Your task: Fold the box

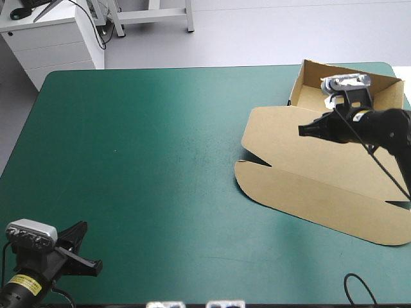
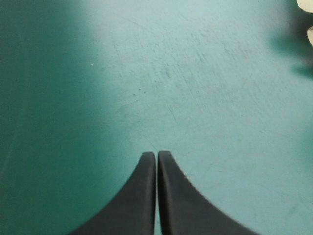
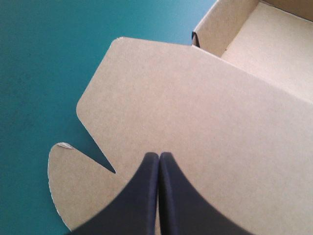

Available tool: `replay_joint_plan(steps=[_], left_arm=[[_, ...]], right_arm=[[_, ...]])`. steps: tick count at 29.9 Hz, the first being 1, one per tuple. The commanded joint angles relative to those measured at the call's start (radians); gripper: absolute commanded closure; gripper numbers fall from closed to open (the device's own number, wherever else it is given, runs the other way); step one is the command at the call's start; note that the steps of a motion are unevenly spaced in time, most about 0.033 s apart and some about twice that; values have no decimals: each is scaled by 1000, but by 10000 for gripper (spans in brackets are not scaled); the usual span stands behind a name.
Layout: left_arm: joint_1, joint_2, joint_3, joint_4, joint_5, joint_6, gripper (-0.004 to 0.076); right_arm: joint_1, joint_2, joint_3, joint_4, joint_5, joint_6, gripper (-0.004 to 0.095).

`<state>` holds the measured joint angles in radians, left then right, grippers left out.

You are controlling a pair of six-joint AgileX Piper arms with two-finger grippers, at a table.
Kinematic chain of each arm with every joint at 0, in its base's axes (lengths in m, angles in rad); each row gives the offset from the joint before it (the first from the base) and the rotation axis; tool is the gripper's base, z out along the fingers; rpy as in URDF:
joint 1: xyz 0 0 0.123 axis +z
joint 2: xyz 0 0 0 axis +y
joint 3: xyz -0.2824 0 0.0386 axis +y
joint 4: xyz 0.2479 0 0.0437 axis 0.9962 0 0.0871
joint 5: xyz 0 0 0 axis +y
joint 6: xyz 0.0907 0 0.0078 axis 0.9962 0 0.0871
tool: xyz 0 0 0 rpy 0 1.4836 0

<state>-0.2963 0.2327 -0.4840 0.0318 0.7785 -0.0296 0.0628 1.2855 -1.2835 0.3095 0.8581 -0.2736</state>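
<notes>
The brown box [image 1: 308, 173] lies at the table's right side as an open tray with raised walls at the far right and its lid flat toward the near edge. My right gripper [image 1: 302, 129] hovers over the lid, shut, with nothing held. In the right wrist view the right gripper [image 3: 159, 154] points across the flat lid [image 3: 195, 107], near a notch between two rounded flaps; the tray's corner [image 3: 230, 24] is ahead. My left gripper [image 1: 96, 264] hovers shut over the near left corner of the table. The left gripper [image 2: 157, 153] shows only bare teal-green cover ahead.
The teal-green table [image 1: 141, 147] stretches wide between the two arms. A white cabinet [image 1: 51, 38] stands beyond the far left corner. The box's near right corner reaches the table's right edge.
</notes>
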Motion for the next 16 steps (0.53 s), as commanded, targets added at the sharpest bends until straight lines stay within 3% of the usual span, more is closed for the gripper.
replay_joint_plan(steps=[1,7,16], left_arm=[[61,-33,-28,-4,-66,-2,731],[158,-105,-28,-4,-66,-2,731],[233,-178,-28,-4,-66,-2,731]], right_arm=[[1,-124,122,11,-144,-12,927],[1,-324,356,11,-272,-14,927],[1,-605,658,8,-370,-41,927]])
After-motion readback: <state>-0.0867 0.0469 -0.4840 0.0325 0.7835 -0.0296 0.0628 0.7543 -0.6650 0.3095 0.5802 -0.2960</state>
